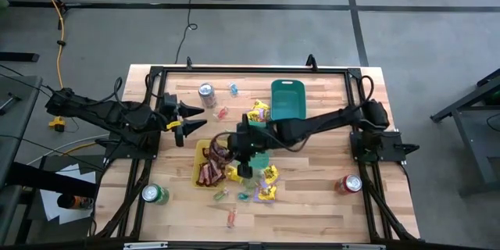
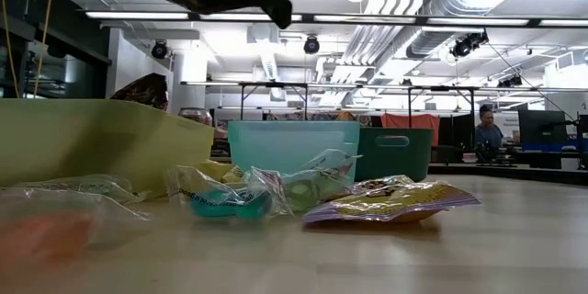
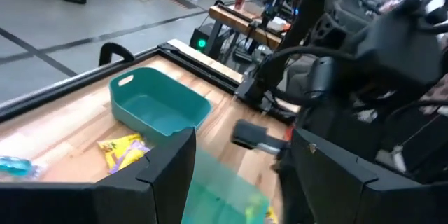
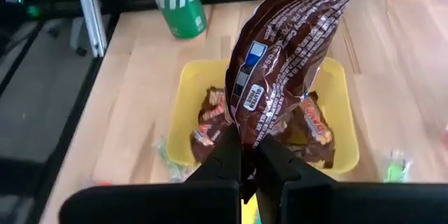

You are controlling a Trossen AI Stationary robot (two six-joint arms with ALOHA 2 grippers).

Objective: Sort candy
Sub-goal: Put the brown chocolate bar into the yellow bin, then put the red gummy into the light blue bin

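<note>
Dangling from right claw: brown bar

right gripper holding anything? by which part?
Yes: the right gripper pinches a dark brown bar by one end of its wrapper, above the yellow tray. The left gripper is open and holds nothing.

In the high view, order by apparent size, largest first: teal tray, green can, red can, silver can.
1. teal tray, clearly largest.
2-4. green can, red can, silver can: alike, no ranking.
</note>
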